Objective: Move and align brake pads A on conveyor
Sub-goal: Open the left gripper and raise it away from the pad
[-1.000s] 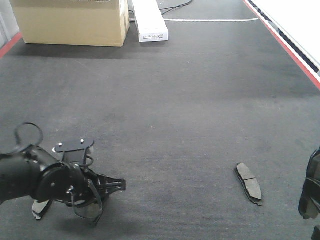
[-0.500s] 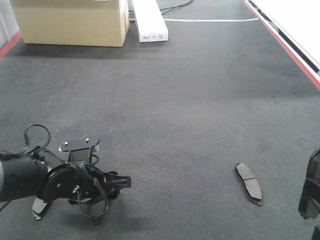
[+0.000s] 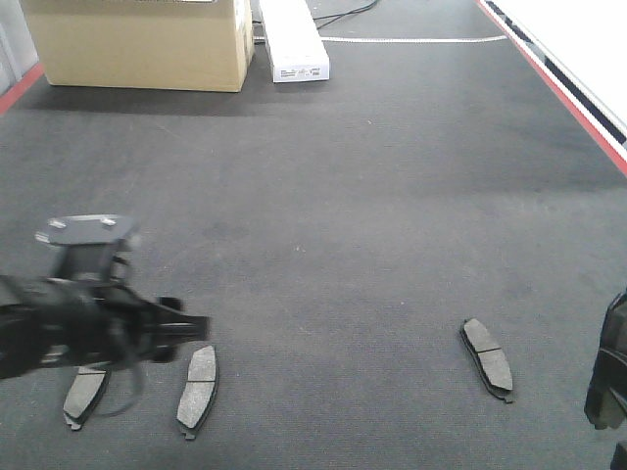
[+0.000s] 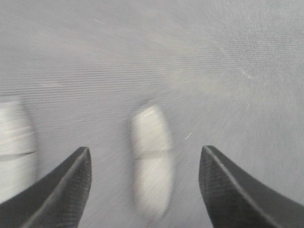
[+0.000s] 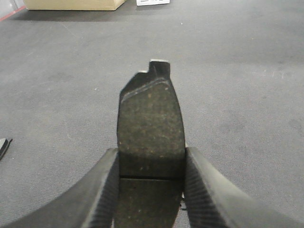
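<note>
Two brake pads lie side by side on the dark-grey conveyor belt (image 3: 372,215) at the lower left: one (image 3: 198,391) and one further left (image 3: 84,397). A third pad (image 3: 488,358) lies at the lower right. My left gripper (image 3: 196,328) is open and empty, raised just above and behind the left pair. In the blurred left wrist view a pad (image 4: 152,161) lies between the open fingers, and another (image 4: 16,147) is at the left edge. My right gripper (image 5: 151,161) is shut on a fourth pad (image 5: 149,123), held above the belt; the right arm (image 3: 609,377) shows at the frame's right edge.
A cardboard box (image 3: 137,41) and a white carton (image 3: 292,39) stand at the far end of the belt. A red-and-white strip (image 3: 558,83) runs along the right edge, and a red strip (image 3: 20,86) along the left.
My left gripper has let go of a brake pad beside the left one and has risen and pulled back to the left. The right arm has not moved.
</note>
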Tool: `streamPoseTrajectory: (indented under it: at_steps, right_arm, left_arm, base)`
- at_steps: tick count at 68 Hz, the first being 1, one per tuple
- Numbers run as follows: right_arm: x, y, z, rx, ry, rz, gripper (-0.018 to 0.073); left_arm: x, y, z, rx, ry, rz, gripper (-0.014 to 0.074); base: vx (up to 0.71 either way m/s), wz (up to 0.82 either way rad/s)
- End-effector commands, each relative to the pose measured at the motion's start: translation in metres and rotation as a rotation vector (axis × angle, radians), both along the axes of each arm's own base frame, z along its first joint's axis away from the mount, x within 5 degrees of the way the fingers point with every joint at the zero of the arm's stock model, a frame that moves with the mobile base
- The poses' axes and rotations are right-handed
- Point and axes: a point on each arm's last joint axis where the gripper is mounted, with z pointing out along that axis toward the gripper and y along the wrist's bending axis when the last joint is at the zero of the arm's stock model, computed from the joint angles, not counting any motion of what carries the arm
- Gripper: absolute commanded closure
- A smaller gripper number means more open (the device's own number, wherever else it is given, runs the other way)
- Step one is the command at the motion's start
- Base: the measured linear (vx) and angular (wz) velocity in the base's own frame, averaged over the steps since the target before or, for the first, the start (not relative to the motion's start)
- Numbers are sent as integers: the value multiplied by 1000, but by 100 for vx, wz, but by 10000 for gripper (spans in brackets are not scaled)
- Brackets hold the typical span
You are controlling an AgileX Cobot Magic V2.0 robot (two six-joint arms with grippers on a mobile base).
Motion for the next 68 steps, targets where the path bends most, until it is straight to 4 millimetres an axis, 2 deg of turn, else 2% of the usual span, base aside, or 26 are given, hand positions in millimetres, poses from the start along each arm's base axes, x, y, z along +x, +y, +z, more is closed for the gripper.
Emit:
streamPoseTrajectory:
  at_steps: [1,12,23,39,47,59,68]
  right_arm:
    - [3,1,18,16,-119,9,564]
    - [3,1,18,16,-119,9,564]
    - [3,1,18,16,-119,9,564]
    - [3,1,18,16,-119,9,564]
    - [3,1,18,16,-119,9,564]
    - [3,1,18,16,-119,9,564]
    - [3,1,18,16,-119,9,564]
  left_arm:
    - [-19,7,37,-13,-118,-63,115]
    - [-58,23,75,-78,-249,-110,115]
    - [-98,47,88,-160,-376,-125,115]
    - [-151,85,79,-250,-521,-117,115]
    - [-170,98,69,-272,-570,-124,115]
    - [-191,103,54,-268,-630,-263,115]
    - [-201,105,52,-263,-675,-332,115]
  base:
    - [0,0]
    - [0,0]
    - [0,0]
    - [0,0]
    - [0,0]
    - [0,0]
    - [0,0]
